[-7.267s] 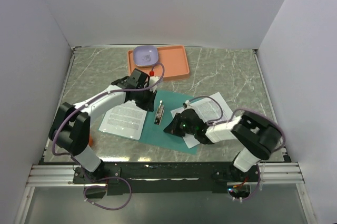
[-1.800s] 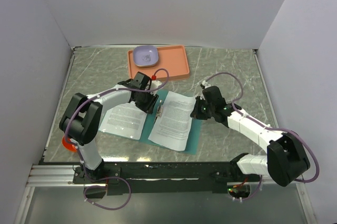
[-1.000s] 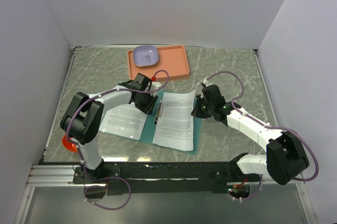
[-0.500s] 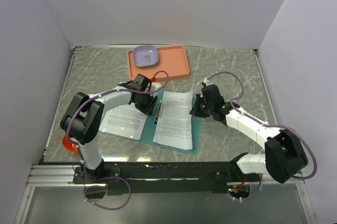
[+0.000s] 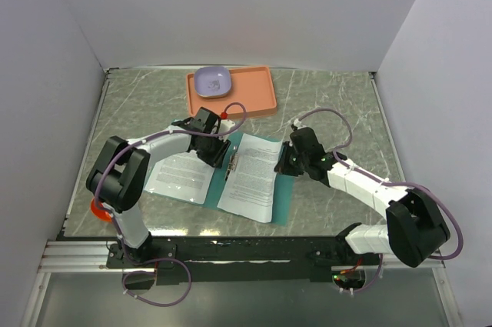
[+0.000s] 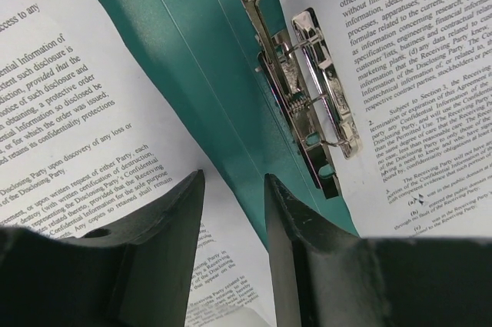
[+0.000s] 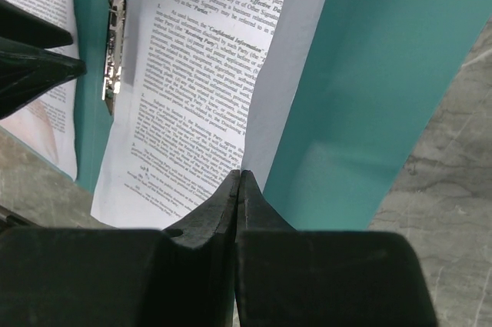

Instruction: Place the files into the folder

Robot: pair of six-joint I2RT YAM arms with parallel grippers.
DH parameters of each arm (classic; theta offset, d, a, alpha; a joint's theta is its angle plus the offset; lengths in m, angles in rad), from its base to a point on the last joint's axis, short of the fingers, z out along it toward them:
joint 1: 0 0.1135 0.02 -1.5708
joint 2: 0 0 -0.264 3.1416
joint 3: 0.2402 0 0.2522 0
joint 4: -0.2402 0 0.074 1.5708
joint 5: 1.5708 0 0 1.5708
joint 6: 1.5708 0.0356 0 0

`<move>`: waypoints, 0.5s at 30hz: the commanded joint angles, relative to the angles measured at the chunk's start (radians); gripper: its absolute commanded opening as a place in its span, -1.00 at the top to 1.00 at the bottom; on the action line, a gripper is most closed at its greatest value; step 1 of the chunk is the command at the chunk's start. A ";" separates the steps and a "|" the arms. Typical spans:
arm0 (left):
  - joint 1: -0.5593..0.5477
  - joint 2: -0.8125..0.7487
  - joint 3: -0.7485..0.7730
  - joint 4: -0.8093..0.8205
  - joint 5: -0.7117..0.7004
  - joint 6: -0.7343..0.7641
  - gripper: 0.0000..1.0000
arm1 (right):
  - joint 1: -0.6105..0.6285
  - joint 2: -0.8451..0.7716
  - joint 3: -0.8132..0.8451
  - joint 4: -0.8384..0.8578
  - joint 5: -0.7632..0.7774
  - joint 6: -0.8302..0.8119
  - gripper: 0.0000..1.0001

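Presently the folder (image 5: 283,198) lies open and flat at the middle of the table (image 5: 338,111), its spine running away from my bases. One sheet (image 5: 183,175) lies flat on the left leaf, text up. The second sheet (image 5: 252,181) rests over the right leaf, its inner edge near the fastener (image 5: 231,164) and its outer edge raised off the teal card. My right gripper (image 7: 240,175) is pressed together on that raised edge, pinching the paper. My left gripper (image 6: 234,181) hovers just above the spine beside the fastener, fingers partly spread, holding nothing. Assessment: both files are on the folder, but neither looks secured. Remaining work, in my judgement, is to lay the second sheet flat, release it and close the cover.
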 commanded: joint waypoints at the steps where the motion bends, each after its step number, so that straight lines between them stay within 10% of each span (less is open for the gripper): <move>1: -0.001 -0.058 0.000 -0.014 0.025 0.010 0.14 | 0.004 0.004 0.040 -0.027 0.039 -0.020 0.99; 15: -0.001 -0.071 -0.010 -0.023 0.022 0.015 0.14 | -0.010 -0.052 0.002 -0.044 0.143 -0.003 1.00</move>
